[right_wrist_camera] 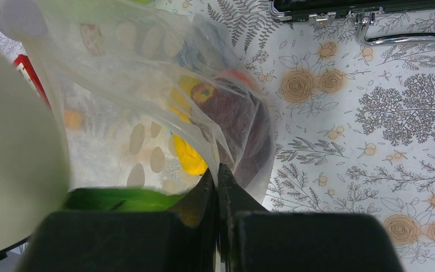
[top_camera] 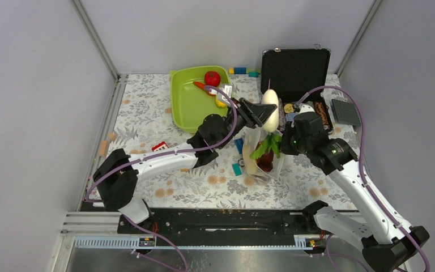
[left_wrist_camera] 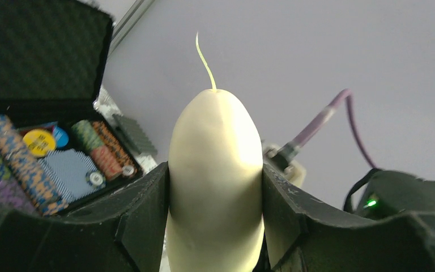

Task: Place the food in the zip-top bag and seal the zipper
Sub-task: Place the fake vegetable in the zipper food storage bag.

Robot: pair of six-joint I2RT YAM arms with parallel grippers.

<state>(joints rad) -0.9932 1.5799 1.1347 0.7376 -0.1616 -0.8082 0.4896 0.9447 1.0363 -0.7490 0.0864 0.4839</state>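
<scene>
Zip-top bag [right_wrist_camera: 141, 62] between tight-pressed jaws, maroon and yellow food [right_wrist_camera: 241, 122] inside.

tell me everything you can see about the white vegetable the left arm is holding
The white toy vegetable is smooth, cream-coloured plastic with a slight gloss, long and rounded like a daikon. A thin pale-green thread curls up from its tapered tip. It stands nearly upright, tip up, clamped at its sides by the left gripper, in the air above the zip-top bag. Green leaves hang at its lower end by the bag's mouth; whether they touch the bag is unclear.
</scene>
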